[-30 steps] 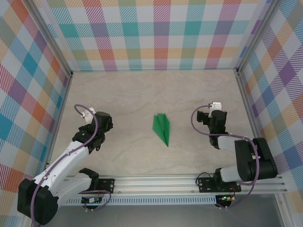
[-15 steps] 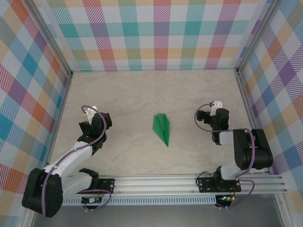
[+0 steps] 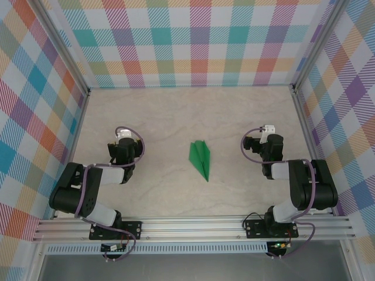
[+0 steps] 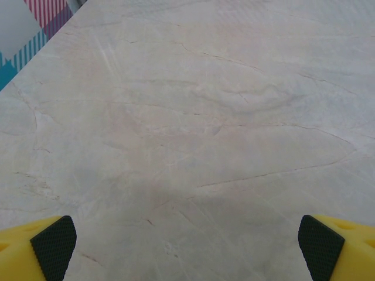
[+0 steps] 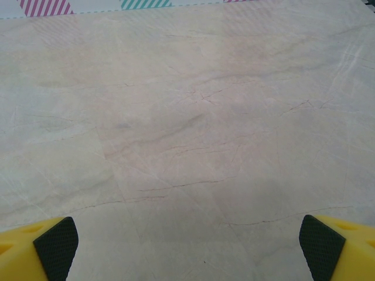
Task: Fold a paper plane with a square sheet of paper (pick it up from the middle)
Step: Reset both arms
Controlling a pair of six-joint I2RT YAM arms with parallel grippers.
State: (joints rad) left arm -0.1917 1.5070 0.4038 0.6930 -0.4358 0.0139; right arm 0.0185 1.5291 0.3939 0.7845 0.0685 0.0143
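The paper plane (image 3: 200, 159), a slim green dart with a centre crease, lies flat on the pale marbled table (image 3: 176, 111) about midway between the left and right edges. Its sharp tip points toward the near edge and a little to the right, and its wider tail faces the far edge. Nothing touches it. In the top view the left arm (image 3: 88, 184) is folded back on itself by the left edge. Its wrist sits level with the plane and well apart from it, on the plane's left. The right arm (image 3: 302, 187) is folded the same way by the right edge, its wrist also level with the plane and well apart from it, on the plane's right. The plane therefore rests between the two wrists, out of reach of either. In the left wrist view the left gripper (image 4: 187, 249) is spread wide and released. Its yellow fingers with black textured pads (image 4: 54, 246) stand at the two lower corners, with bare table between them and a strip of checked wall (image 4: 35, 26) at the upper left. In the right wrist view the right gripper (image 5: 188, 249) is likewise spread wide and grasps nothing, with bare table between its pads (image 5: 322, 246).
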